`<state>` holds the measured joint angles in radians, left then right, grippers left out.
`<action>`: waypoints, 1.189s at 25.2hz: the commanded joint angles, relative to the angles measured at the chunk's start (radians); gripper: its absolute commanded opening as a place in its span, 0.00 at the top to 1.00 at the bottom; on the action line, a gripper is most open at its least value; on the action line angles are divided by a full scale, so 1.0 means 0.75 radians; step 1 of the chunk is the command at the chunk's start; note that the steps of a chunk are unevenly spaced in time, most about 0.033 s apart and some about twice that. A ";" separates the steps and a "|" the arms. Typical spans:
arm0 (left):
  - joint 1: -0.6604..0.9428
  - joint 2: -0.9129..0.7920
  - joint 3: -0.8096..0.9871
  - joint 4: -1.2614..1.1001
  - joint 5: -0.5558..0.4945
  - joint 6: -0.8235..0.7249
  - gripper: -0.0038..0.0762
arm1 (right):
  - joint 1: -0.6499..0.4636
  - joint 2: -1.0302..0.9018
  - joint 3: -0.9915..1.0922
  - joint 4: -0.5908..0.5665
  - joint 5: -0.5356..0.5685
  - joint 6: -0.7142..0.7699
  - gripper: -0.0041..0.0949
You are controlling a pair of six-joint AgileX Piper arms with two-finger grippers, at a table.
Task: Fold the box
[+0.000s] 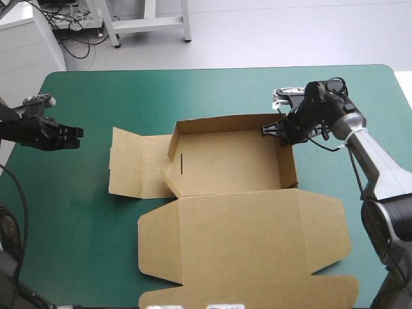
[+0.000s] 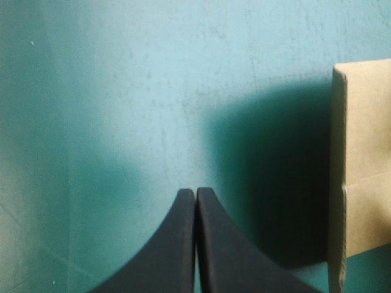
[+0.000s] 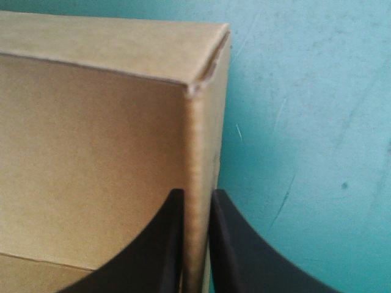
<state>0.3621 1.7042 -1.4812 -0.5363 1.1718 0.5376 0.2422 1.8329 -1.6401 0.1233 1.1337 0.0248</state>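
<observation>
Lid [image 1: 244, 248] flat at worktop [image 1: 77, 232] near edge; right hand [image 1: 273, 130] pinches the box [image 1: 232, 161] wall; left hand [image 1: 77, 132], closed empty, is nearest the unfolded flap [image 1: 132, 170].

This is a robotics lab. Robot arms [image 1: 370, 158] reach over a table's teal-green cover [image 1: 212, 87]; beyond it stand a white metal frame [image 1: 151, 24], tangled cables [image 1: 72, 26] and a white cabinet [image 1: 26, 55].

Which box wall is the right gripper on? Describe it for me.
Mid-table on the teal-green cover sits the brown box, an open tray. The right gripper pinches its right wall near the far corner; no other wall is held.
</observation>
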 commanded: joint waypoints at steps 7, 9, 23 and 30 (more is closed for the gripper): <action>0.004 -0.055 -0.030 -0.076 -0.008 -0.012 0.99 | -0.004 -0.050 -0.172 -0.049 0.145 0.093 0.04; 0.004 -0.055 -0.030 -0.076 -0.008 -0.012 0.99 | -0.004 -0.077 -0.228 -0.031 0.153 0.111 0.04; 0.004 -0.055 -0.030 -0.121 -0.018 -0.024 0.99 | -0.004 -0.477 0.000 -0.096 0.153 0.239 0.04; 0.004 -0.055 -0.030 -0.198 0.001 -0.024 0.99 | -0.004 -0.374 0.011 -0.049 0.151 0.234 0.04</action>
<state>0.3621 1.7042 -1.4799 -0.6057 1.1728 0.5301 0.2422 1.5481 -1.6098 0.0820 1.2459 0.2036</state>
